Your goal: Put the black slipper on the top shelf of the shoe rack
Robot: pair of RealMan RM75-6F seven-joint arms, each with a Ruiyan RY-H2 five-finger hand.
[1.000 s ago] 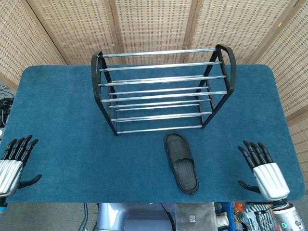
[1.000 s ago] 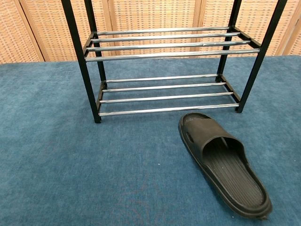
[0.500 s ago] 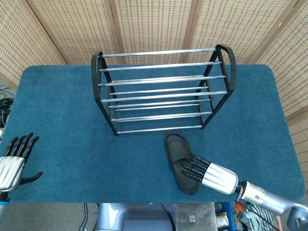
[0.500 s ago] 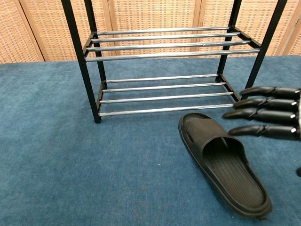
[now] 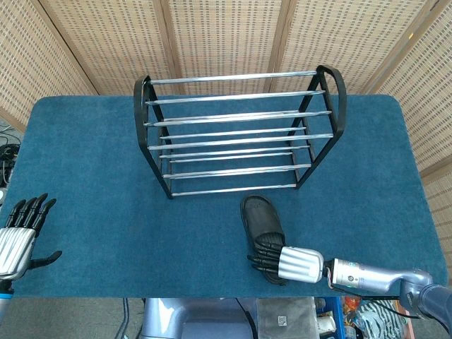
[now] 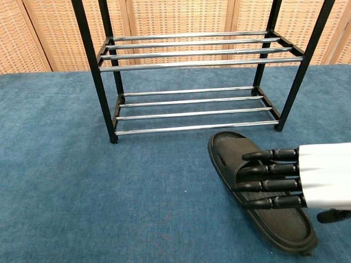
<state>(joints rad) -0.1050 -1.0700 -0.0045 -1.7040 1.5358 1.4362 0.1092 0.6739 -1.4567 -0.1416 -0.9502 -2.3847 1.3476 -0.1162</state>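
Chest view shows the right hand [image 6: 285, 178] now spread flat over the black rubber slipper [image 6: 258, 189], where half a second ago it hovered beside it. Fingers are extended and apart, gripping nothing yet. The slipper lies on the blue carpeted table [image 5: 85, 162], just before the black-framed chrome-barred shoe rack [image 5: 236, 131]; grasping likely comes next. The left hand [image 5: 20, 233] rests open, far left.

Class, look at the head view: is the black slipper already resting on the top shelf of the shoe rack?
No, the black slipper lies on the blue table in front of the shoe rack.
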